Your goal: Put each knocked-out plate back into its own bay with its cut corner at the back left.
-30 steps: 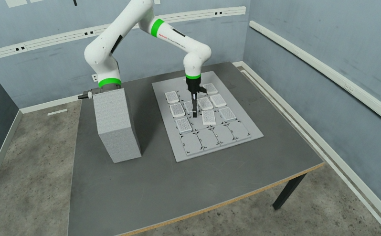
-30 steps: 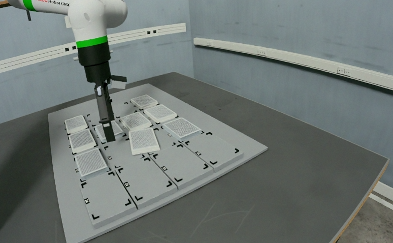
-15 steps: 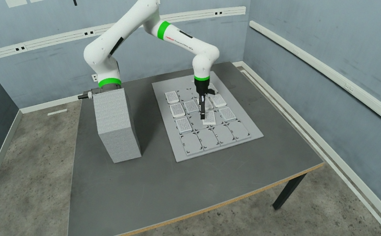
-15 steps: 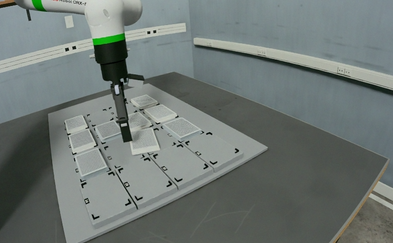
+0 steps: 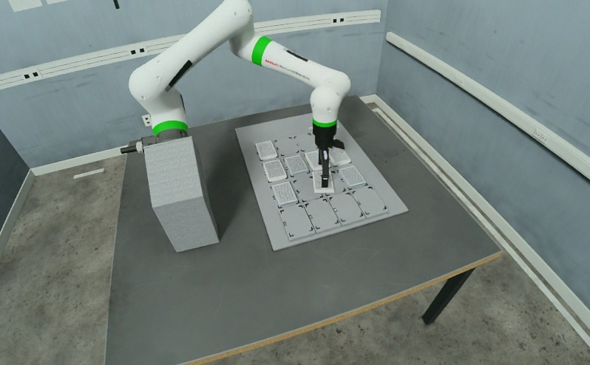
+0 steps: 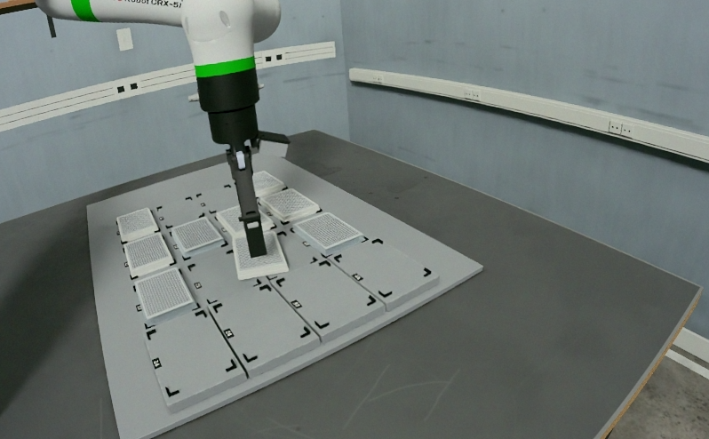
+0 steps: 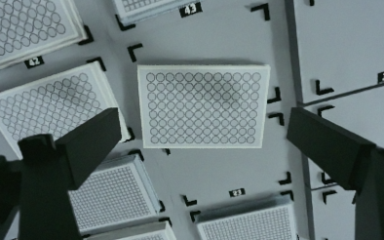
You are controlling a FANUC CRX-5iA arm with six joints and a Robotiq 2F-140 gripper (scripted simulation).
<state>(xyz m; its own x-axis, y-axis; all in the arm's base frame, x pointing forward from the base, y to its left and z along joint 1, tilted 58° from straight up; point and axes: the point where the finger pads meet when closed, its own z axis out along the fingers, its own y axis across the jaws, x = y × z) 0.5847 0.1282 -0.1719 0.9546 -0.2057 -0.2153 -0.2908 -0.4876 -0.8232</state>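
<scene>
Overhead, the end effector (image 5: 324, 181) (image 6: 258, 248) (image 7: 204, 123) — open — partly hides a plate (image 5: 317, 185) (image 6: 274, 261) (image 7: 204, 107).

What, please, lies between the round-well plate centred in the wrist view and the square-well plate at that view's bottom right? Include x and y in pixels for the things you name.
The wrist view shows bay 23 (image 5: 305, 185) (image 6: 223, 286) (image 7: 223, 168) there, with its printed label (image 5: 297, 191) (image 6: 197, 284) (image 7: 237, 192) and no plate seated in it.

We see a white robot arm (image 5: 283, 60) arching from a grey block (image 5: 174, 181) at left toward plates on a grey board (image 5: 260, 217) right of centre.
</scene>
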